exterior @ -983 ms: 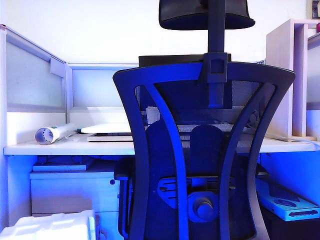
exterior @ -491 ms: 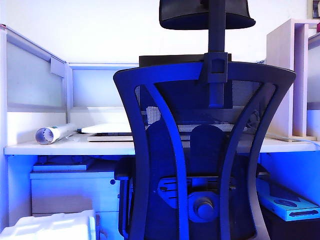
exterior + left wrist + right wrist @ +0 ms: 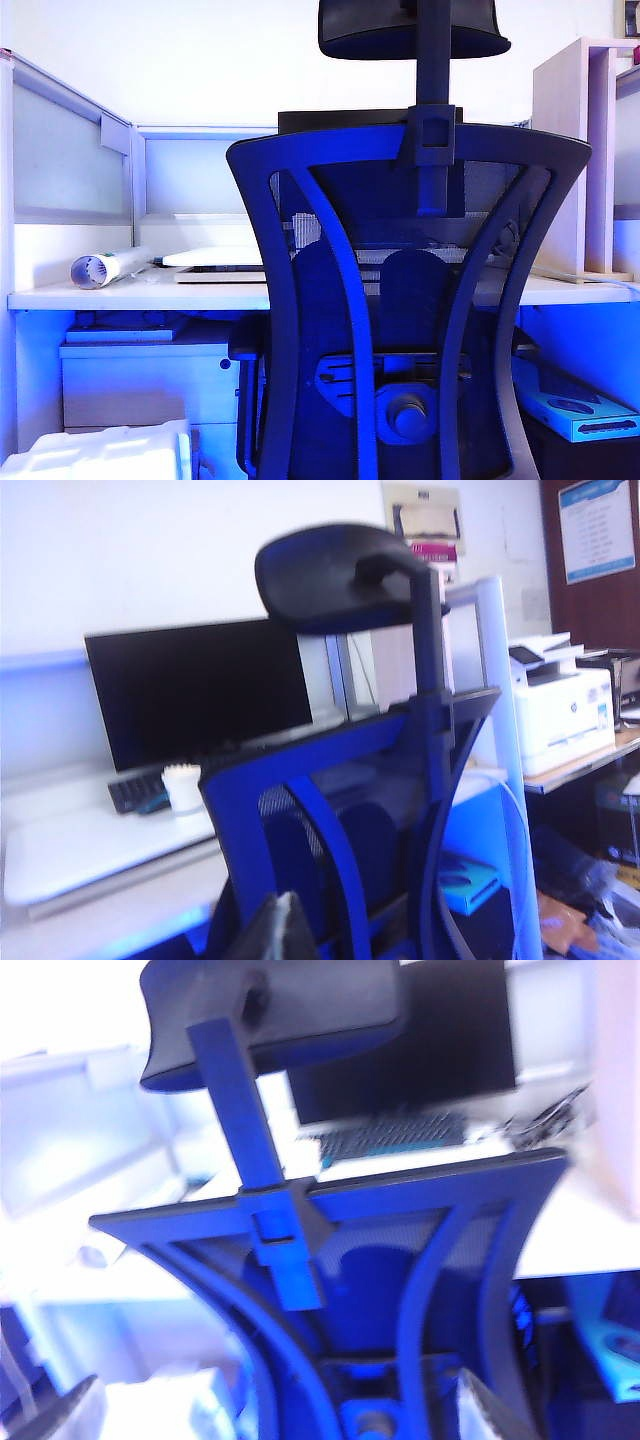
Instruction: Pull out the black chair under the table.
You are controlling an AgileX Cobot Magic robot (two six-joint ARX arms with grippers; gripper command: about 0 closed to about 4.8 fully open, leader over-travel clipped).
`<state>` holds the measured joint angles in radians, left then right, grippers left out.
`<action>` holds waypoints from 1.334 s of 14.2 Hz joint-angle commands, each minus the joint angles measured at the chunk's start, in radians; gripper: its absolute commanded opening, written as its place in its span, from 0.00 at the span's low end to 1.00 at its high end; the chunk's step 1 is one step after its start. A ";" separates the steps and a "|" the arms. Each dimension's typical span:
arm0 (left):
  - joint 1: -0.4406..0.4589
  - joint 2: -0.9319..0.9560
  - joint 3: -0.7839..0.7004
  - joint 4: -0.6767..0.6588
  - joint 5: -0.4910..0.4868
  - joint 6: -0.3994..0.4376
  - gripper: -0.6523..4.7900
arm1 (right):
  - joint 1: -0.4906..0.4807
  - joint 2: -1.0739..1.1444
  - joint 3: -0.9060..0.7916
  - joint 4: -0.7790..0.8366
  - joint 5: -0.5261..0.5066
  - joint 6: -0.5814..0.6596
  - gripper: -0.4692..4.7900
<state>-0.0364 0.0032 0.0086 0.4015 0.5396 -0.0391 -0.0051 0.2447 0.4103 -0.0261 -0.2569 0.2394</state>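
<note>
The black chair [image 3: 410, 300] fills the middle of the exterior view with its mesh back toward me and its seat tucked under the table [image 3: 150, 292]. Its headrest [image 3: 412, 30] stands on a square post, and a round knob [image 3: 405, 415] sits low on the back. Neither gripper shows in the exterior view. In the left wrist view the left gripper [image 3: 276, 928] hangs just short of the chair [image 3: 330, 770], fingers pressed together and empty. In the right wrist view the right gripper [image 3: 278, 1388] faces the chair's back [image 3: 330, 1220], its fingers [image 3: 480, 1405] spread wide with nothing between them.
On the table lie a rolled white tube [image 3: 105, 268] and a flat white slab [image 3: 215, 258]. A monitor [image 3: 195, 685] and a white cup [image 3: 183, 787] stand behind. Under the table are a drawer cabinet [image 3: 150, 385], white foam [image 3: 100, 455] and a teal box [image 3: 575, 410]. A printer [image 3: 560, 705] stands beyond.
</note>
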 commanded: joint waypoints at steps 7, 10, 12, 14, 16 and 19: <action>0.001 0.000 0.001 0.025 0.006 -0.002 0.12 | 0.211 1.255 0.788 0.369 -0.056 -0.004 1.00; 0.001 0.000 0.001 0.023 -0.004 -0.002 0.12 | 0.213 1.340 0.846 0.397 -0.057 0.001 1.00; 0.001 0.000 0.001 0.019 -0.005 -0.001 0.12 | 0.214 1.392 0.886 0.398 -0.057 0.033 1.00; 0.001 0.000 0.000 0.018 -0.011 0.001 0.12 | 0.247 1.433 0.930 0.433 -0.035 0.045 0.54; 0.001 0.000 0.000 0.017 -0.021 0.001 0.12 | 0.250 1.433 0.930 0.476 -0.038 0.045 0.14; 0.002 0.000 0.000 0.018 -0.030 0.001 0.12 | 0.256 1.432 0.930 0.494 -0.038 0.044 0.08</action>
<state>-0.0364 0.0032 0.0086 0.4076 0.5121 -0.0387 0.2462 1.6890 1.3338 0.4133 -0.2840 0.1551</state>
